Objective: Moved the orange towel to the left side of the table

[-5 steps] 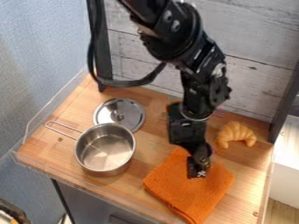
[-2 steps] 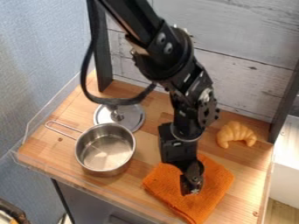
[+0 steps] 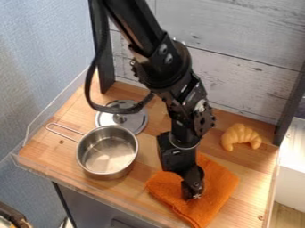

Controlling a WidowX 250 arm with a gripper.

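Operator: State the position of the workpiece.
Technician: The orange towel lies flat for the most part on the front right of the worktop, as the camera sees it. The croissant is behind it, apart from it.

Operator: State the position of the gripper.
Technician: The gripper hangs from the black arm with its tip at the towel, inside the outline and near its middle. Whether it is spread, pressed together or pinching cloth, I cannot tell.

Operator: Which relation governs the next move?
Technician: The towel lies directly under the tip — no sideways alignment appears necessary. The destination is to the left, and the steel pot stands on that side, well apart from the gripper. Its wire handle points farther left; the lid rests behind it.

Operator: Specify the procedure.
Technician: In my judgement, the step in hand is the grasp. Secure a fold, then raise the cloth enough to pass the pot, or route it around. The transfer is still to be done.

Operator: List the hazards.
Technician: A shallow grip may slip off the cloth. Soft corners will probably trail — a low path could snag the pot or drag it along.
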